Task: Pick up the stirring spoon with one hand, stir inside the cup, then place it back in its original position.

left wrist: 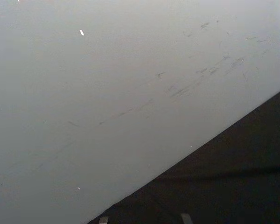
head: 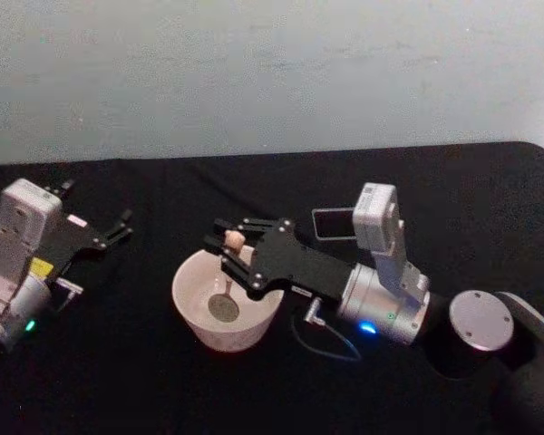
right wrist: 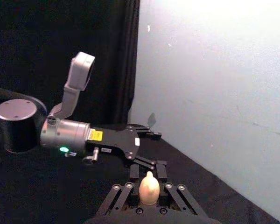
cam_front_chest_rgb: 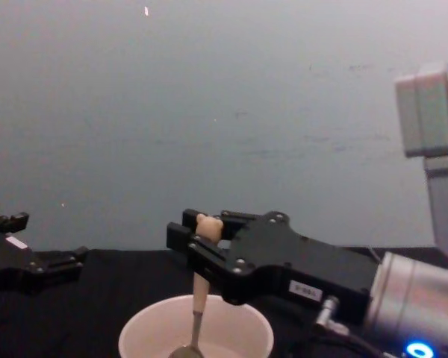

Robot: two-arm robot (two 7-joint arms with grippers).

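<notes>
Two grippers: right one at work mid-table, left one parked at table's left side
Right gripper [head: 228,243]: reaches in from the right, level above cup, fingers clamped on spoon's handle just under its knobby tip
Spoon [head: 228,279]: hangs near upright from the fingers, slightly tilted; beige tip pokes out above the fingers in chest view; metal bowl down inside cup, at or near the bottom, contact not clear
Cup [head: 219,339]: cream, upright on black table [head: 435,181], centre-left, under right gripper's fingers
Holder [head: 334,223]: light-edged box just behind right gripper's wrist, partly hidden by it
Left gripper [head: 95,210]: fingers spread apart, nothing between them, well apart from cup
</notes>
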